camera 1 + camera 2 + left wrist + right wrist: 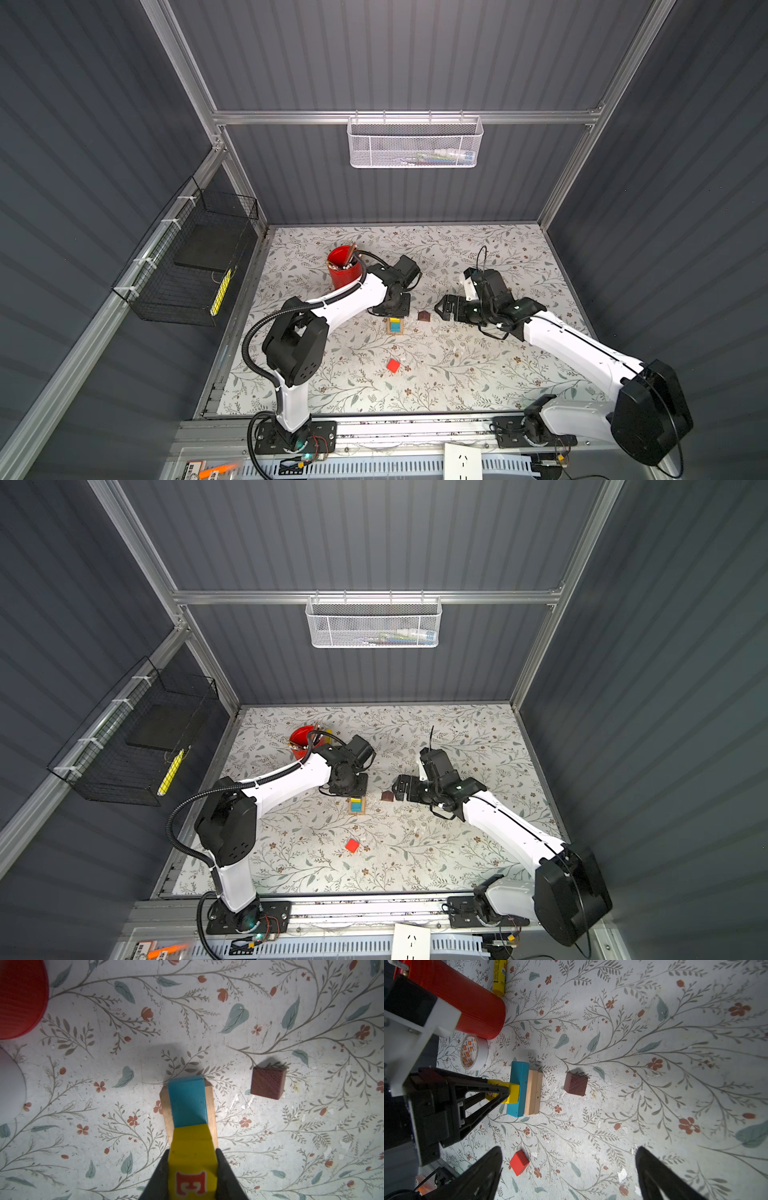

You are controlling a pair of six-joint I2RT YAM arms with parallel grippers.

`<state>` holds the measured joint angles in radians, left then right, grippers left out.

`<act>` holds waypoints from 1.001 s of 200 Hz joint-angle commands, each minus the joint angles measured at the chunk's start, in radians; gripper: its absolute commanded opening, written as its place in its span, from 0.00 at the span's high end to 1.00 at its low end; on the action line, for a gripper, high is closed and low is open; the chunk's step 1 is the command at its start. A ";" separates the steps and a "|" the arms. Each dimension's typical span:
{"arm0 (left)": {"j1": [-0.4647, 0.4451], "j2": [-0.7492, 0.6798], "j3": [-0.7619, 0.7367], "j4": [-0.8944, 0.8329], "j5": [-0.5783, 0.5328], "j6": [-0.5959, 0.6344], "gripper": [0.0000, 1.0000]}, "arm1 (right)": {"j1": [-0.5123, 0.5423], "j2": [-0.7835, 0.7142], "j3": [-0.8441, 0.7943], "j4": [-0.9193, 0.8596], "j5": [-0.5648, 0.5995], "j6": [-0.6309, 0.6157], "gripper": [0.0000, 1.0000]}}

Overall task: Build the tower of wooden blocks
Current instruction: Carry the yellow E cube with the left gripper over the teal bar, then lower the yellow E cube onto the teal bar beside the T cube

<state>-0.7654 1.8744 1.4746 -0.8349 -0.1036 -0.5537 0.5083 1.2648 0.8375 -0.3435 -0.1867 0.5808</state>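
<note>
The tower [395,326] [356,806] stands mid-table: stacked tan planks [533,1093] [211,1105] with a blue plank [188,1101] [517,1088] on top. My left gripper [192,1151] [393,312] is shut on a yellow cube with a red letter [192,1159] [513,1093], which rests against the blue plank's top. The brown roof piece [424,316] [387,796] [268,1082] [575,1083] lies on the table just right of the tower. My right gripper [569,1149] [440,308] hangs open beside it, holding nothing. A red cube [393,365] [352,845] [519,1162] lies nearer the front.
A red cup of pencils [343,270] [467,1001] stands behind the left arm, with a tape roll [473,1053] and a yellow marker [499,976] near it. A white mesh basket [415,143] hangs on the back wall, a black wire basket [195,257] on the left wall.
</note>
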 commanded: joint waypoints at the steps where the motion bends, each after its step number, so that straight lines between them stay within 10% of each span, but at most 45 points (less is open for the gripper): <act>1: -0.005 0.019 0.033 -0.035 0.021 0.003 0.68 | -0.007 -0.016 -0.011 0.011 -0.010 0.009 0.01; 86: -0.009 0.042 0.059 -0.064 0.023 -0.003 0.49 | -0.011 -0.011 -0.020 0.029 -0.027 0.025 0.01; 200: -0.025 0.084 0.082 -0.092 -0.026 -0.105 0.55 | -0.017 -0.015 -0.034 0.033 -0.031 0.025 0.01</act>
<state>-0.7860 1.9423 1.5219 -0.8841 -0.1036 -0.6250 0.4961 1.2648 0.8188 -0.3122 -0.2115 0.6022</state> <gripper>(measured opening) 0.453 0.989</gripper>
